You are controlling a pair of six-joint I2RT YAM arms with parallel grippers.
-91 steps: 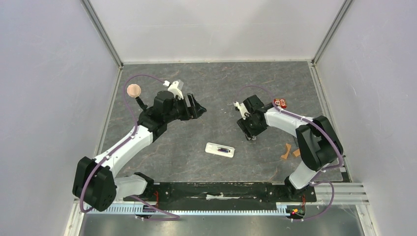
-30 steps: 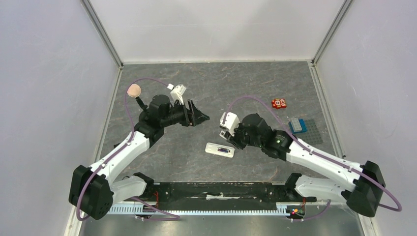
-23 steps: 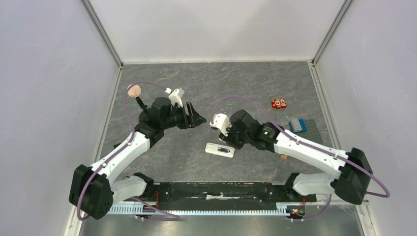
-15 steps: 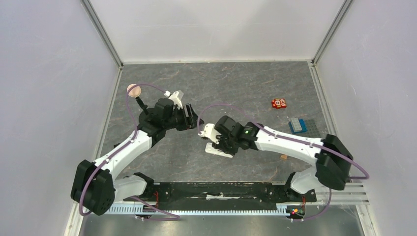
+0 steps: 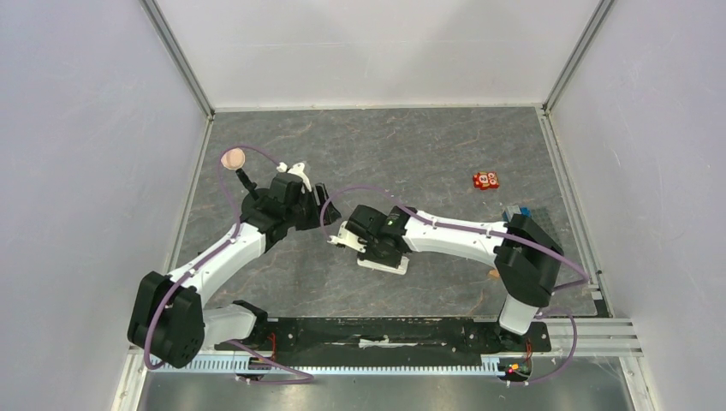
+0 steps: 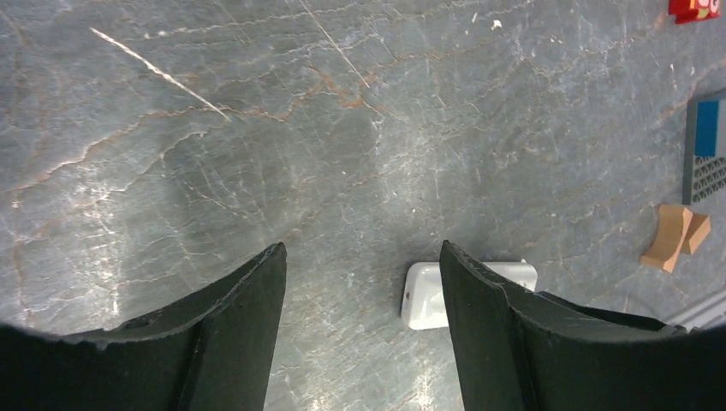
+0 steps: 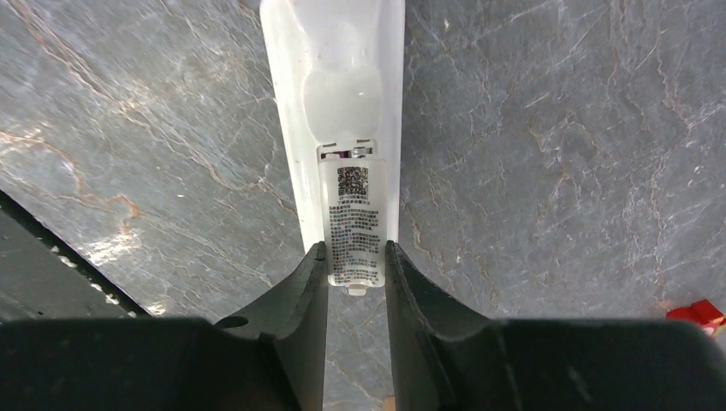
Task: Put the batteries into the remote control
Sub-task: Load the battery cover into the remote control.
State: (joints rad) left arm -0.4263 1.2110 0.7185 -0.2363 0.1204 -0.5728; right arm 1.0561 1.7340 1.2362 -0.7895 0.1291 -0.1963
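Observation:
The remote control (image 5: 389, 265) lies back-up on the grey table, a slim white bar (image 7: 336, 77). My right gripper (image 5: 377, 250) (image 7: 357, 246) is shut on a white labelled battery cover (image 7: 354, 214). It holds the cover flat over the remote's back, with the cover's small tab toward the wrist. The batteries are hidden under the cover and gripper. My left gripper (image 5: 323, 205) (image 6: 360, 248) hangs open just left of the remote with nothing in it. One white end of the remote (image 6: 424, 295) shows beside its right finger.
A small red block (image 5: 485, 180) (image 6: 693, 7) sits at the back right. A blue ridged box (image 5: 519, 211) (image 6: 706, 141) is partly behind the right arm. Tan wooden pieces (image 6: 676, 235) lie near the right arm's base. White walls enclose the table.
My right arm has swung left with the cover in its jaws and now sits over the remote. The left gripper has drawn back slightly toward the left.

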